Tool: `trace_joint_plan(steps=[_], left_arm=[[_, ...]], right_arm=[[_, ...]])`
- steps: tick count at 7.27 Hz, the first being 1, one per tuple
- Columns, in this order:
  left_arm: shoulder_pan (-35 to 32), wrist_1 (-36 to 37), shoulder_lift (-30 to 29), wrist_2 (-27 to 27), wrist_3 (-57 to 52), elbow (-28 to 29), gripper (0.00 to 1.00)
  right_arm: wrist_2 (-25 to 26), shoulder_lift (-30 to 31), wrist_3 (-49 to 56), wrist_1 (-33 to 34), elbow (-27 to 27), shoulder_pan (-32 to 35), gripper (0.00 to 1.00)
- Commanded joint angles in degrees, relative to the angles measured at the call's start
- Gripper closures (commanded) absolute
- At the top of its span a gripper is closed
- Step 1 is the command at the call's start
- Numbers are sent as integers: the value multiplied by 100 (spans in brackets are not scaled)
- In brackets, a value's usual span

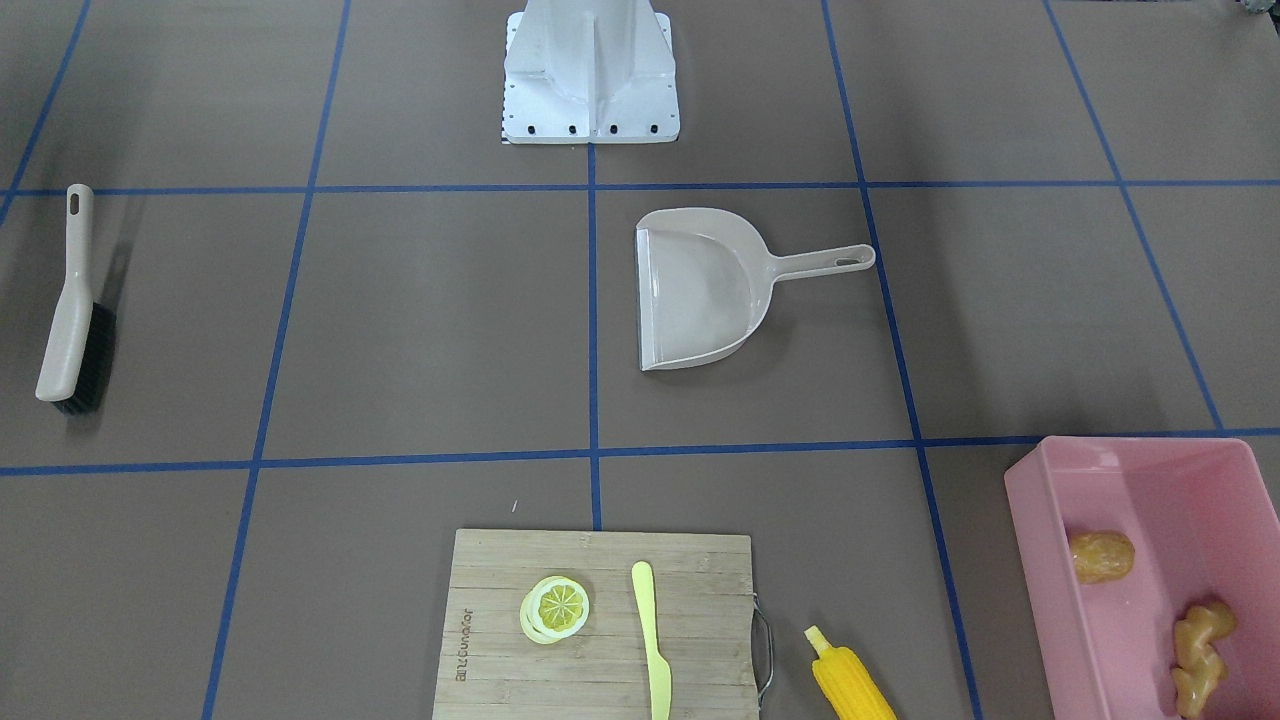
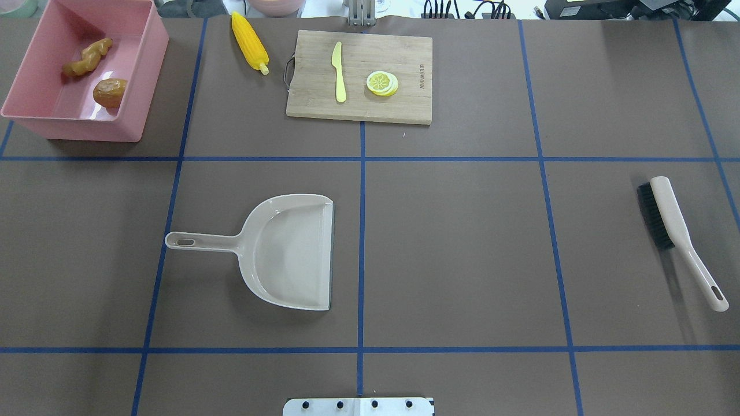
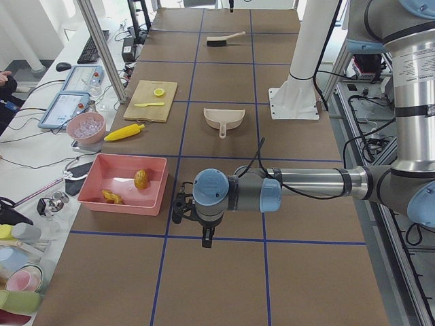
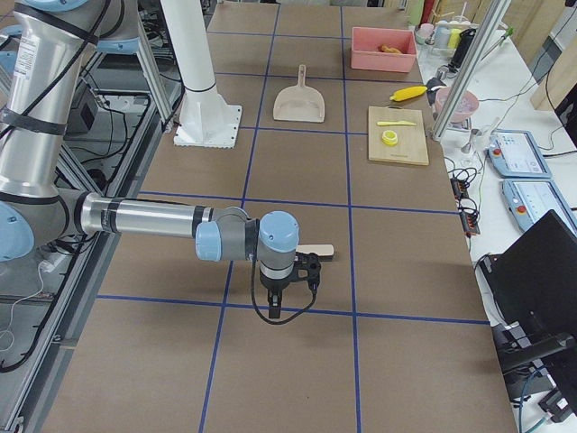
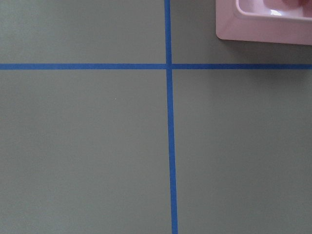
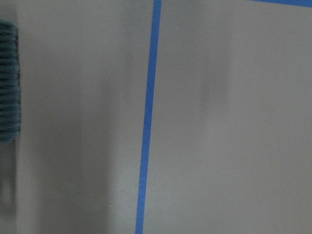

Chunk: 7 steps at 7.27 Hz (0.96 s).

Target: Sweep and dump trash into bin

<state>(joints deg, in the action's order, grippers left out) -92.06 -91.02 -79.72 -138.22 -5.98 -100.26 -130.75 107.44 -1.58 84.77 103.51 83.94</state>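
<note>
A brown table [image 2: 462, 231] marked into squares by blue tape lines [image 2: 361, 231] filled the scene. The left arm [image 3: 306, 182] reached out level over the table, its wrist bent so that the left gripper [image 3: 204, 232] pointed down near the long side of the bin [image 2: 75, 128], clear of it. Whether its jaws were apart or together cannot be told, and it held nothing that could be seen. At the far left corner stood the one pink bin, with two pieces of trash in it: one ginger root [image 2: 87, 56] and one potato [image 2: 110, 92], lying apart. The one corn cob [image 2: 248, 40] lay on the table between the bin and the cutting board [image 2: 404, 98], which carried one knife [image 2: 338, 72] and one lemon slice [image 2: 382, 82]. One dustpan [image 2: 289, 248] lay flat near the middle, its handle pointing left. At the far right lay one brush [image 2: 676, 231]. The right arm [image 4: 144, 218] also stretched out level, with the right gripper [image 4: 275, 307] pointing down just beside the brush; the state of its jaws cannot be told either.
</note>
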Motion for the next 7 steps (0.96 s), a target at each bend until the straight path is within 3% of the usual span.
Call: trace_joint_plan(steps=[1, 7], left_arm=[[293, 310, -139, 270, -61, -80, 2], [223, 401, 9, 278, -114, -292, 2]], right_arm=[[-3, -22, 0, -4, -15, 0, 0], [6, -22, 0, -4, -33, 0, 0]])
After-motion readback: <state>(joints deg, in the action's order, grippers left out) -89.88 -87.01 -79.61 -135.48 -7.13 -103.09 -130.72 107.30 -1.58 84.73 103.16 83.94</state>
